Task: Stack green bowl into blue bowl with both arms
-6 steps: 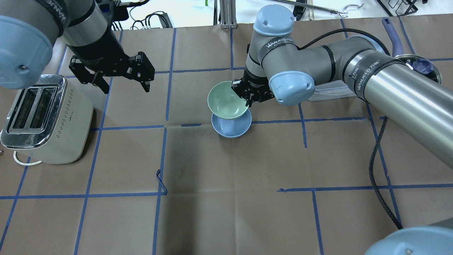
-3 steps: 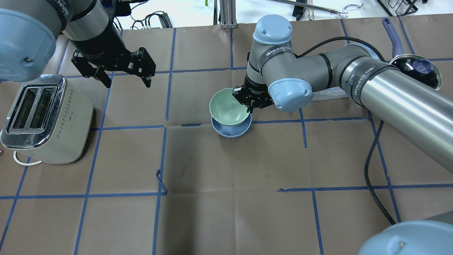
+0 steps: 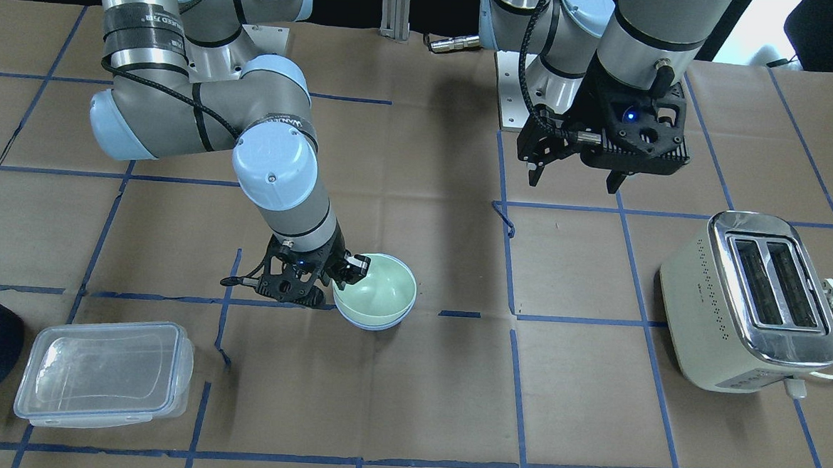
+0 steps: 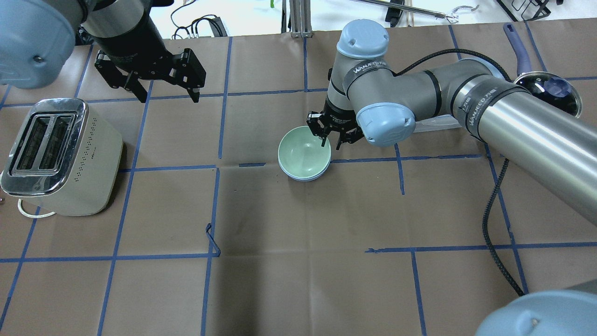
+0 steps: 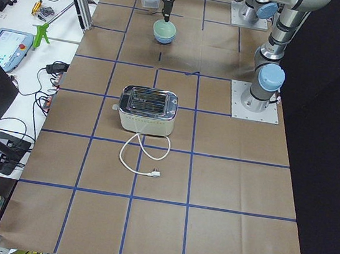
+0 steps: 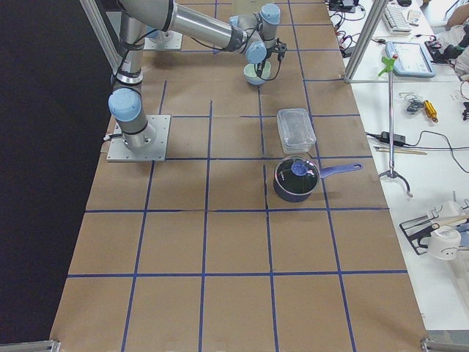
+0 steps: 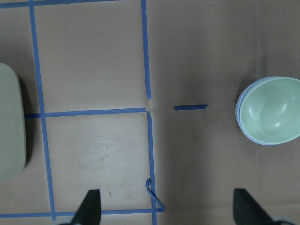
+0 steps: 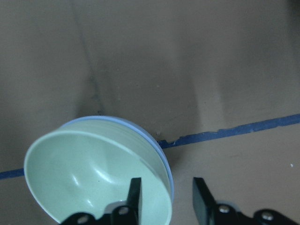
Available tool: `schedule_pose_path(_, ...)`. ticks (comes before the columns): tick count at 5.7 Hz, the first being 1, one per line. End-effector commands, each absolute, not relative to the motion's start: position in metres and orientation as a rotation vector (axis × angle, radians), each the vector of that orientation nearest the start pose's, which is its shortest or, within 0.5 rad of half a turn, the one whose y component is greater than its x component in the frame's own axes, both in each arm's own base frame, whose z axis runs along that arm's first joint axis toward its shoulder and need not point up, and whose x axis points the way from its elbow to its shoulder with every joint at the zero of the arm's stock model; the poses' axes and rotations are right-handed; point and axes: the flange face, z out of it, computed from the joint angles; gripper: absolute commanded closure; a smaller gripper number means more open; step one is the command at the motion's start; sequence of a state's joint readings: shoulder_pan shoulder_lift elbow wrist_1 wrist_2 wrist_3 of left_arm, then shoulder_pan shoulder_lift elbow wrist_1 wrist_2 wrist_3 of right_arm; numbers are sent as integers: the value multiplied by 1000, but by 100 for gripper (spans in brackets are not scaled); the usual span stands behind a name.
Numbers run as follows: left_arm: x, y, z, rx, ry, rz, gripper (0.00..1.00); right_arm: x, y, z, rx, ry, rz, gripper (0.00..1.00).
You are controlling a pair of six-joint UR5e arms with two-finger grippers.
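Plastic by its look, the green bowl [image 4: 303,151] was likely light, stiff and slick, best pinched at its thin rim. It sat nested in the blue bowl [image 4: 304,179]. The right gripper [image 4: 331,143] straddled that rim, fingers parted, clamping nothing. Farther off, the left gripper [image 4: 169,98] hung wide open and empty near the toaster [image 4: 60,154].

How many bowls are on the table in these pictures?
2. The green bowl sits nested inside the blue bowl, near the middle of the table. I see no other bowl.
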State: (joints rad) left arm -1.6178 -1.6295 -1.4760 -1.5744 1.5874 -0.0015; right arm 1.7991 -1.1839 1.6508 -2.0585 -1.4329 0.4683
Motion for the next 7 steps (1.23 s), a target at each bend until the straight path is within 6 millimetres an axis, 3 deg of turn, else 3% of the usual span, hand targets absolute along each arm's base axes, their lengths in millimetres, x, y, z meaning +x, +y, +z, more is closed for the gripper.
schedule_pose_path(1, -156, -511, 507, 71, 3121, -58, 2, 256, -572, 371, 400, 2979, 35, 0)
schedule_pose_path(2, -155, -511, 507, 69, 3121, -58, 2, 233, -564, 424, 350, 3008, 107, 0)
schedule_pose_path(3, -156, -510, 507, 71, 3126, -56, 2, 206, -549, 456, 299, 3030, 121, 0)
schedule_pose_path(4, -156, -510, 508, 69, 3127, -60, 2, 180, -534, 475, 201, 3124, 130, 0)
schedule_pose_path(5, -155, -510, 508, 69, 3126, -61, 2, 169, -516, 488, 165, 3144, 177, 0)
schedule_pose_path(7, -154, -504, 509, 71, 3121, -58, 2, 160, -491, 487, 169, 3146, 192, 0)
